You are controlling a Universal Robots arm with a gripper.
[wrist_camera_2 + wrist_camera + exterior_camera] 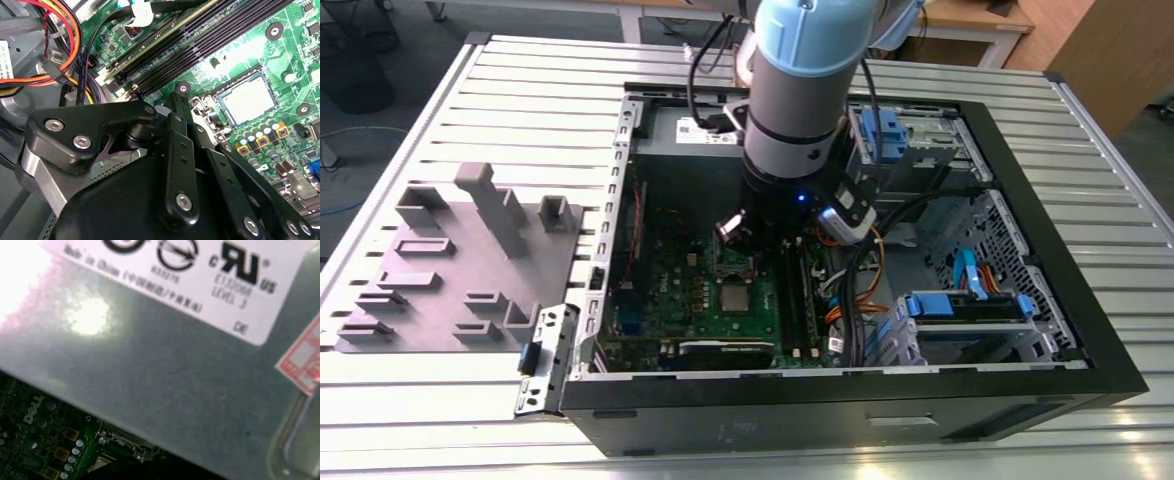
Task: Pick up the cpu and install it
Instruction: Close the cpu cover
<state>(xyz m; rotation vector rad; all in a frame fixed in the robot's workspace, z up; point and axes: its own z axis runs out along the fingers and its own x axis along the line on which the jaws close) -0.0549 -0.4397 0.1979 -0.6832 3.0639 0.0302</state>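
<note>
Pincer (pixel 734 228) hangs low inside the open computer case (pixel 1067 250); it is shut, but cannot tell whether it is holding anything. The cpu (pixel 248 101) sits in its socket on the motherboard (pixel 280 60), at the pincer's 2 o'clock in the second wrist view. Looks light, rigid, fragile underneath; grip by opposite edges.

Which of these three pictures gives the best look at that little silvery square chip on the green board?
The second wrist view: the cpu lies unobstructed inside its socket frame, its pale top plain to see. In the exterior view the cpu is just a small pale square below the arm. In the first wrist view only a corner of it shows, at the bottom edge.
</note>
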